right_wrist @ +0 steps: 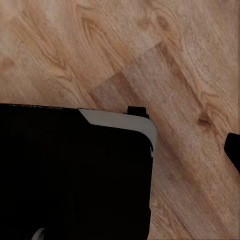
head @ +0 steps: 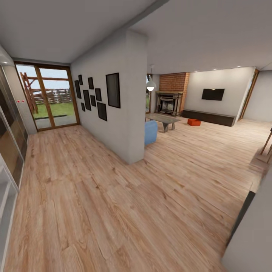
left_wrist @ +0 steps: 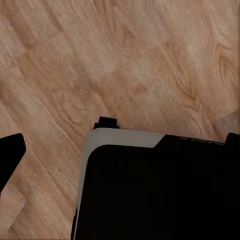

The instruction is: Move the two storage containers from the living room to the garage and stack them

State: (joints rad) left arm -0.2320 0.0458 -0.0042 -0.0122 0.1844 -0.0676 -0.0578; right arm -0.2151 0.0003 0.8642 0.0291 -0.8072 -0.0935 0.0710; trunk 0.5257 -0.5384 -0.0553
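Far across the living room (head: 211,151), one small orange container (head: 193,122); end effector states impossible to tell.

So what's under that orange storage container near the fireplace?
The storage container sits on the light wood plank floor, in front of the long dark low cabinet. The floor directly beneath it is covered, and its inside is too far to see.
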